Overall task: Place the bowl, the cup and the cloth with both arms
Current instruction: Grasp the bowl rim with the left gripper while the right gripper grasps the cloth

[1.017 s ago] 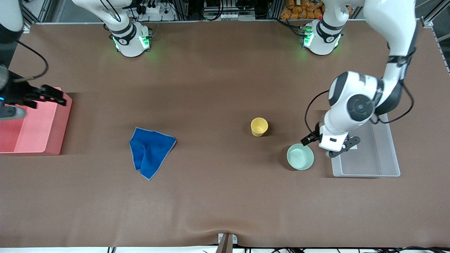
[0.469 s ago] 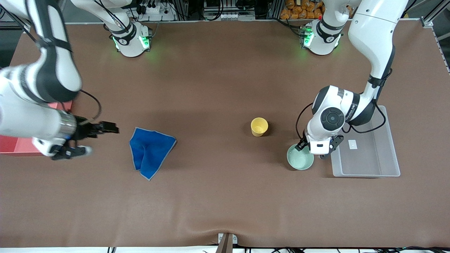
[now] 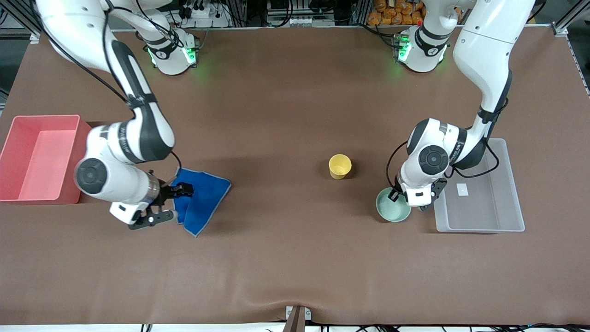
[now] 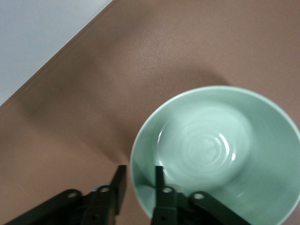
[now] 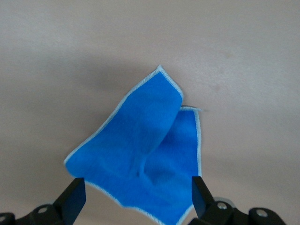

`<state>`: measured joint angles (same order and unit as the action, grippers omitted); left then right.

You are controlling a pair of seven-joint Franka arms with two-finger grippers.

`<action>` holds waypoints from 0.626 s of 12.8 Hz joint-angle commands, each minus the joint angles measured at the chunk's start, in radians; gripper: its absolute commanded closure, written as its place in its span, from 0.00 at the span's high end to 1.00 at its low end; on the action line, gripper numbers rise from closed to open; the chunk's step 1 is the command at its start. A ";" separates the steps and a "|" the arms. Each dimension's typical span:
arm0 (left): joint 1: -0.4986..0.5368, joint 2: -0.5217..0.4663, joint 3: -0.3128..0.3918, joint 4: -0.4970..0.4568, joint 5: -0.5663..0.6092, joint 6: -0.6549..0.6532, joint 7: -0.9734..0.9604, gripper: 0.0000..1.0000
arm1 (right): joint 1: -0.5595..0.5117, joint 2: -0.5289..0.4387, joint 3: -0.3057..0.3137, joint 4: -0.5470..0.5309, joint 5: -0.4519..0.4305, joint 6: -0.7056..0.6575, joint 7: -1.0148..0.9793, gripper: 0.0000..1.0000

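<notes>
Left gripper [image 3: 400, 197] at lower right of front view, jaws closing on rim of pale mint glossy bowl [image 3: 392, 209], one finger inside, one outside; bowl on brown tabletop [image 3: 295, 258] beside clear plastic tray [image 3: 502, 226]; small yellow cup [image 3: 340, 166] upright near centre; right gripper [image 3: 177, 203] at lower left, jaws spread over edge of crumpled bright blue cloth [image 3: 205, 198]; pink bin [image 3: 69, 184] at left edge.
</notes>
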<state>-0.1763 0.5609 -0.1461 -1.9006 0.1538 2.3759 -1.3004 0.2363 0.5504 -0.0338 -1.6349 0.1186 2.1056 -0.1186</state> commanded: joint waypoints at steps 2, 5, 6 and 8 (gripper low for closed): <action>0.011 -0.012 0.000 0.011 0.027 0.009 -0.022 0.00 | 0.011 0.051 -0.006 -0.121 -0.014 0.201 -0.001 1.00; 0.012 -0.100 0.005 0.040 0.029 -0.077 0.016 0.00 | 0.031 0.065 -0.006 -0.180 -0.013 0.261 0.011 1.00; 0.023 -0.146 0.005 0.067 0.029 -0.163 0.047 0.00 | 0.031 0.065 -0.006 -0.184 -0.013 0.261 0.011 1.00; 0.072 -0.240 -0.001 0.086 0.023 -0.294 0.172 0.00 | 0.032 0.065 -0.006 -0.186 -0.013 0.261 0.011 0.49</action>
<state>-0.1473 0.4340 -0.1401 -1.8063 0.1564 2.1928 -1.2174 0.2589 0.6347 -0.0337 -1.8021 0.1154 2.3599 -0.1184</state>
